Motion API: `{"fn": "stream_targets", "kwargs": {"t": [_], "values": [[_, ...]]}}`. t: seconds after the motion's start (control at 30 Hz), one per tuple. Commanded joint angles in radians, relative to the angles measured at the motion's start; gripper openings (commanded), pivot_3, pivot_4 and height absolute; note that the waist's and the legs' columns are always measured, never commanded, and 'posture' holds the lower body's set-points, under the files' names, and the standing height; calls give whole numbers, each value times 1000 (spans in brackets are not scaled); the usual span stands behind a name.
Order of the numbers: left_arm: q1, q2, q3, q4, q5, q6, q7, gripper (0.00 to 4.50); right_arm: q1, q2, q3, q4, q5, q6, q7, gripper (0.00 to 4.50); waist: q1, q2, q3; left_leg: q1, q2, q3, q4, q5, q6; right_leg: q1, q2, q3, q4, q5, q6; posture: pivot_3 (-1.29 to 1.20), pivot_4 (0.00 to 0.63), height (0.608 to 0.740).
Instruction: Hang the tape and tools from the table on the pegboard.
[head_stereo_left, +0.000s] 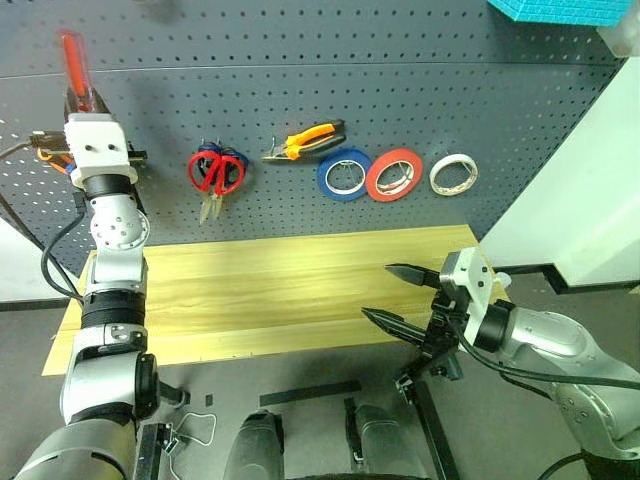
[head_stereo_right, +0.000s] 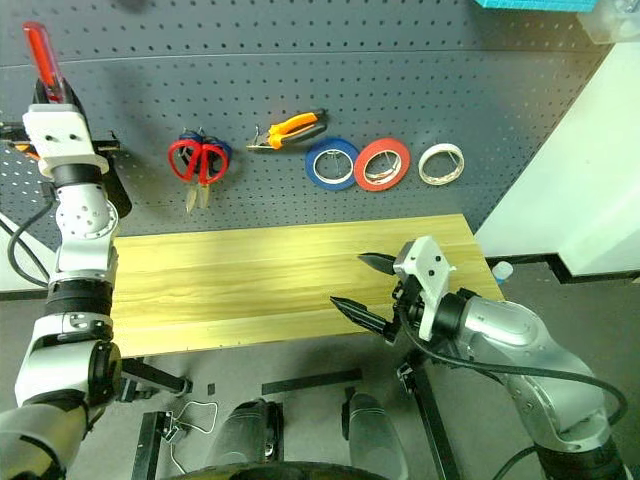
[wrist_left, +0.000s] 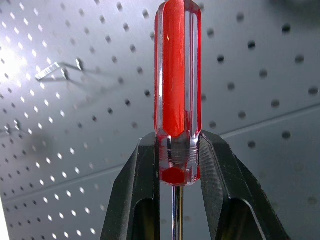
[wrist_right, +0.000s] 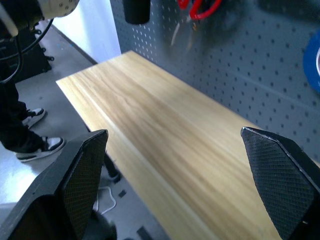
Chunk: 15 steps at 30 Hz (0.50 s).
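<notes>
My left gripper is shut on the small red-handled screwdriver, handle up, held high at the left of the dark grey pegboard. A bare metal hook sticks out of the board near the handle. On the pegboard hang the red-handled scissors, the orange-and-black pliers and the cream-white tape. The wooden table lies bare below them. Over the table's front right corner my right gripper stands open with nothing between its fingers.
A blue roll and a red roll hang between the pliers and the tape. Blue-handled scissors hang behind the red ones. A white wall closes the right side. A person's shoes stand on the floor beyond the table's left end.
</notes>
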Motion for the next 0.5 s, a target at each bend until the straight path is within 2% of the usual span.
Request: {"fn": "stream_targets", "kwargs": {"t": [0.03, 0.27, 0.5], "values": [[-21, 30, 26, -27, -1, -25, 31, 706, 9, -27, -39, -48, 41, 18, -6, 4500, -2, -1, 8, 0, 0, 0, 0, 0, 0, 0, 0, 0, 0, 0, 0, -105, 217, 721], [35, 36, 68, -101, 18, 3, 118, 706, 8, -55, -34, -23, 20, 16, -13, 4500, -3, -2, 18, -4, 0, 0, 0, -1, 1, -3, 0, 0, 0, 0, 1, -112, 209, 721], [50, 61, 112, -174, 43, 20, 205, 3121, 5, -66, -36, -9, 11, 8, -7, 4500, -10, -3, 18, -6, 0, 0, 1, -1, 1, -5, 0, 0, -1, 0, 1, -113, 200, 721]]}}
